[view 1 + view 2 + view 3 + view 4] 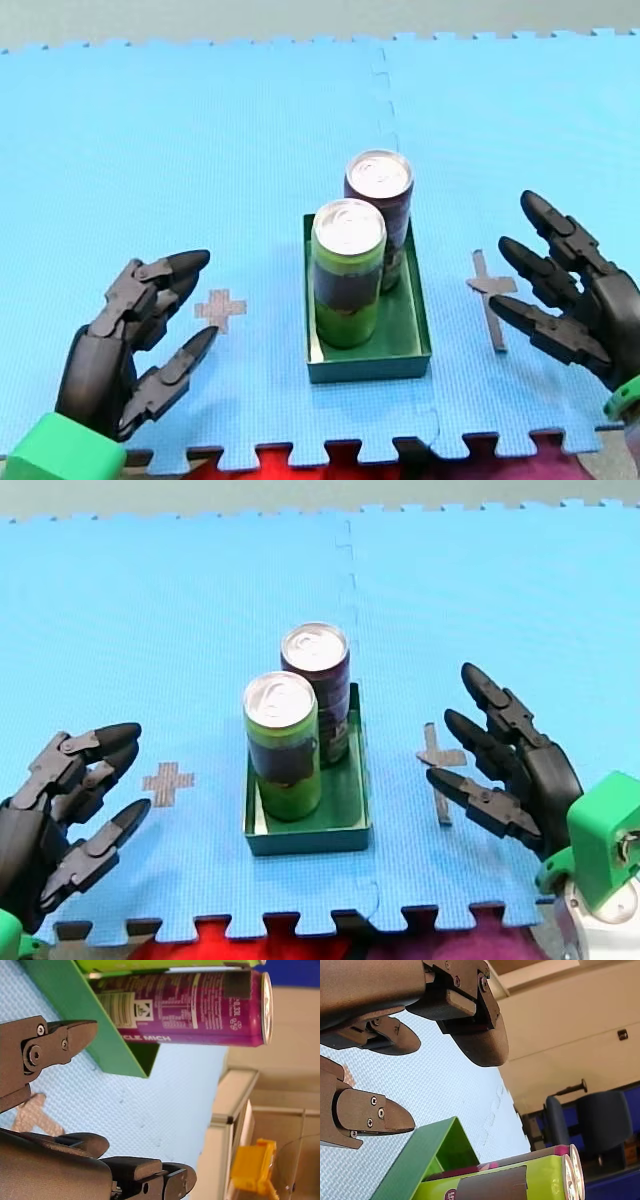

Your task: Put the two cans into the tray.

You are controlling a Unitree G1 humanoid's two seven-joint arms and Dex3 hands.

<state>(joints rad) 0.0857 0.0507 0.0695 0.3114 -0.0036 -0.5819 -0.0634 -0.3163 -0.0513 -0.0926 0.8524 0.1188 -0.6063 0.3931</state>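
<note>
Task appeared complete: green can [347, 285] and purple can [380, 200] stood upright in tray [368, 368], so L hand [150, 330] and R hand [560, 300], both empty, sat clear either side.

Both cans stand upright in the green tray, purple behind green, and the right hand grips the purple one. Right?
No. The first head view shows the right hand open, right of the tray, apart from the purple can. The rest holds: both cans stand upright in the tray, purple behind the green can. The left hand is open left of the tray.
</note>
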